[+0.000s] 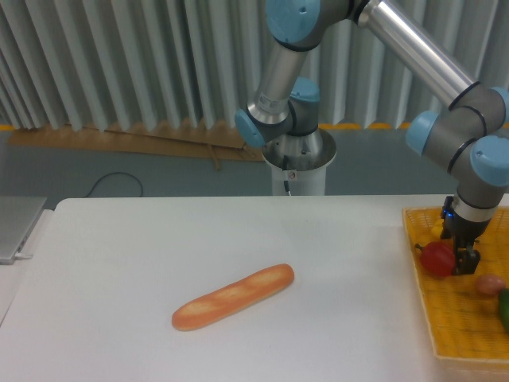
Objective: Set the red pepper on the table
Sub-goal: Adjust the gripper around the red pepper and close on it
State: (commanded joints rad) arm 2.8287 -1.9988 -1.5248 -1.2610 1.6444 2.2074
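Observation:
The red pepper (pixel 437 259) lies at the left edge of the yellow woven basket tray (pixel 457 318), at the right end of the white table (pixel 238 239). My gripper (pixel 459 256) is low over the tray, right against the pepper's right side. One dark finger (pixel 465 261) shows beside the pepper, and the other is hidden. The pepper rests on the tray. I cannot make out the gap between the fingers.
A baguette (pixel 233 296) lies slanted in the middle of the table. On the tray, right of the pepper, sit a pinkish round item (pixel 491 284) and a green vegetable (pixel 504 309) at the frame's edge. The arm's base (pixel 298 163) stands behind the table.

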